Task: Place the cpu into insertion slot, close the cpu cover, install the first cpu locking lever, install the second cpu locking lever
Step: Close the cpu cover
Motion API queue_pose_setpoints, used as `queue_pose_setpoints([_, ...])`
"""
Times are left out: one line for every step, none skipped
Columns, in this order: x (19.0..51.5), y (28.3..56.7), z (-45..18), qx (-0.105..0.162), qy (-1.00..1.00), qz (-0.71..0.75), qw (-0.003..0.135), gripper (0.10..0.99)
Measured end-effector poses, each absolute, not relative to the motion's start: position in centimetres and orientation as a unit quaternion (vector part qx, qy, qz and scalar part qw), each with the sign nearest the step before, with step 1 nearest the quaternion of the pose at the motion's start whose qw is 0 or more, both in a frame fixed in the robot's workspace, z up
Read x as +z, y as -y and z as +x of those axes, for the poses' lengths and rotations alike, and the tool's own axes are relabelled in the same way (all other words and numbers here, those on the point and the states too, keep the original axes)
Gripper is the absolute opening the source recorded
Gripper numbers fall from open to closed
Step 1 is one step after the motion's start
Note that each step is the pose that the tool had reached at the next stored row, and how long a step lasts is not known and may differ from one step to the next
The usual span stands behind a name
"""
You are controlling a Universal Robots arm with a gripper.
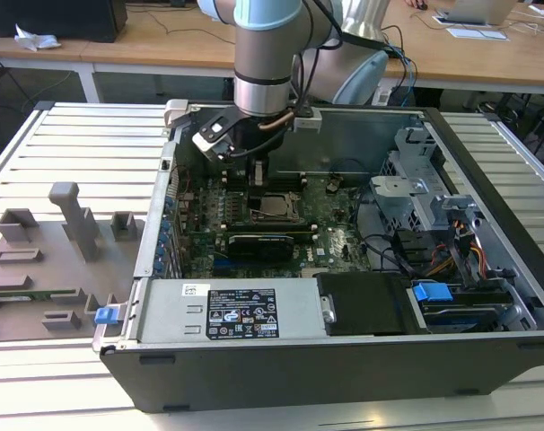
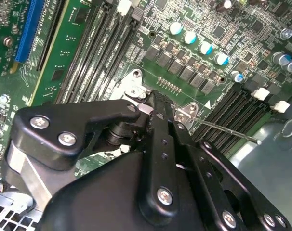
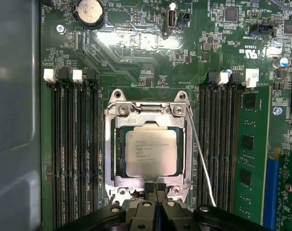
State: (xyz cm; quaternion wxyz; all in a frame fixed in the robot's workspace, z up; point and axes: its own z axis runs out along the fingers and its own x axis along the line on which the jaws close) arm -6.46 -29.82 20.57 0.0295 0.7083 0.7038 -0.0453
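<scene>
The cpu (image 3: pixel 151 151), a pale silver square, lies in the insertion slot (image 1: pixel 274 208) on the green motherboard. The cpu cover (image 3: pixel 118 149), a thin metal frame, lies flat around it. A thin wire locking lever (image 3: pixel 200 159) slants away from one side of the socket, its free end clear of the frame; it shows as well in the second wrist view, locking lever (image 2: pixel 228 130). My gripper (image 3: pixel 155 188) is shut, its black fingertips pressed together with nothing between them, at the middle of the cover's edge nearest my wrist. In the exterior view the gripper (image 1: pixel 258 172) hangs just above the socket.
Rows of black memory slots (image 3: pixel 71 154) flank the socket on both sides, one holding a green module (image 3: pixel 248 154). The open computer case's metal wall (image 3: pixel 13 120) runs close by. A drive cage with cables (image 1: pixel 434 224) stands at the exterior view's right, a grey fixture plate (image 1: pixel 48 260) at its left.
</scene>
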Motion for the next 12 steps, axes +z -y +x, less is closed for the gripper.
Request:
queue_pose_setpoints([20.5,29.8,-6.4,-0.045,-0.704,0.708,0.03,0.106])
queue_pose_setpoints([20.5,29.8,-6.2,-0.045,-0.704,0.708,0.029,0.106])
queue_pose_setpoints([20.5,29.8,-6.1,-0.045,-0.704,0.708,0.029,0.106])
queue_pose_setpoints([20.5,29.8,-5.8,-0.045,-0.704,0.708,0.029,0.106])
queue_pose_setpoints([20.5,29.8,-5.7,-0.045,-0.704,0.708,0.029,0.106])
queue_pose_setpoints([20.5,29.8,-5.4,-0.045,-0.704,0.708,0.029,0.106])
queue_pose_setpoints([20.5,29.8,-5.0,-0.045,-0.704,0.708,0.029,0.106])
queue_pose_setpoints([20.5,29.8,-4.8,-0.045,-0.704,0.708,0.029,0.106])
queue_pose_setpoints([20.5,29.8,-4.7,-0.045,-0.704,0.708,0.029,0.106])
queue_pose_setpoints([20.5,29.8,-4.1,-0.045,-0.704,0.708,0.029,0.106])
queue_pose_setpoints([20.5,29.8,-3.4,-0.045,-0.704,0.708,0.029,0.106])
queue_pose_setpoints([20.5,29.8,-3.0,-0.045,-0.704,0.708,0.029,0.106])
